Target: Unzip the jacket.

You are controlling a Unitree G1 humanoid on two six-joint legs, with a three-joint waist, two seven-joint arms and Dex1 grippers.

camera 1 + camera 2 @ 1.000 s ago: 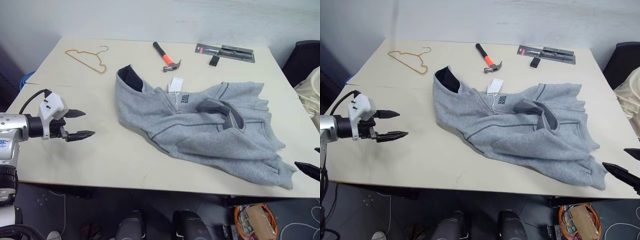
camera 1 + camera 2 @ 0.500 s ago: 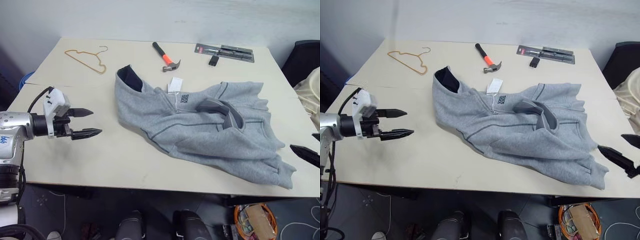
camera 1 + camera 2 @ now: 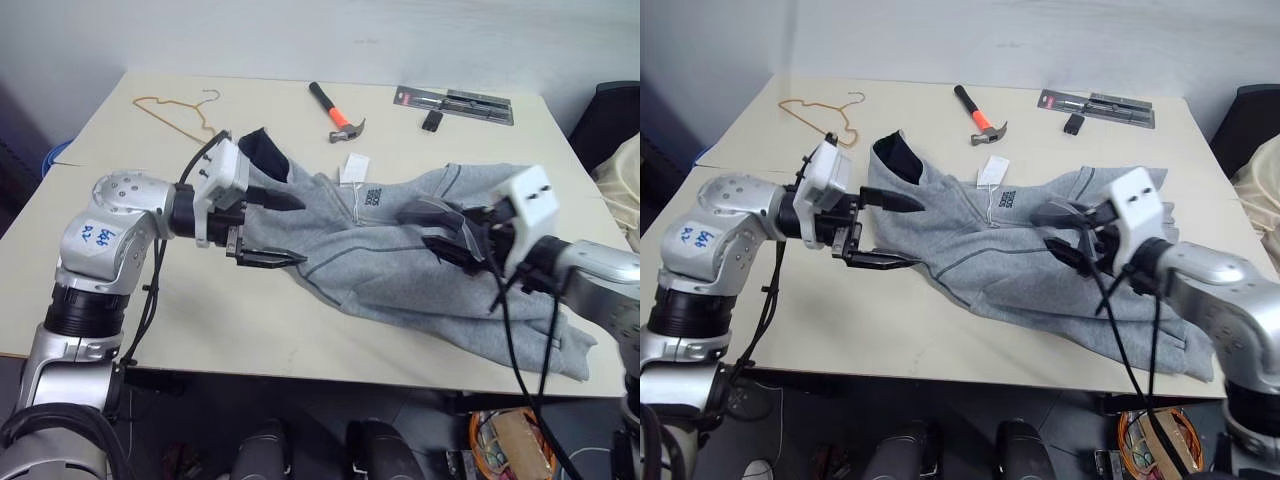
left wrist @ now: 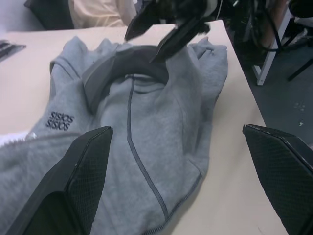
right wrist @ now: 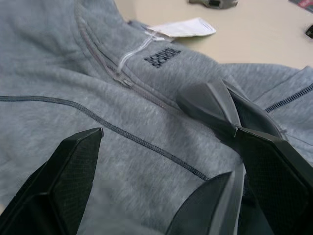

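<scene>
Head cam: the jacket (image 3: 420, 265) lies crumpled mid-table, collar toward your left gripper (image 3: 268, 229). Its fingers are spread wide, empty, tips over the jacket's collar-side edge. Your right gripper (image 3: 447, 233) is also spread, nothing in it, tips just above the grey fold near the chest. Hammer (image 3: 335, 110), hanger (image 3: 180, 112) and a packaged tool (image 3: 455, 103) sit well beyond both, out of play.

L wrist cam: fabric runs between the two fingers, logo print (image 4: 57, 119) off to one side, the other gripper ahead over the fold. Good spot to pin cloth, I'd say.

R wrist cam: the zip line (image 5: 117, 68) runs ahead of the fingers, white hang tag (image 5: 182, 27) beyond it. Small metal bit on the zip looks like the slider (image 5: 126, 82), can't be sure.

Advice: anchor cloth beside the zip w/ the left first, then bring the right down on the pull, narrow pinch. Zip's lower end is buried under folds; sleeves hard to sort out.
</scene>
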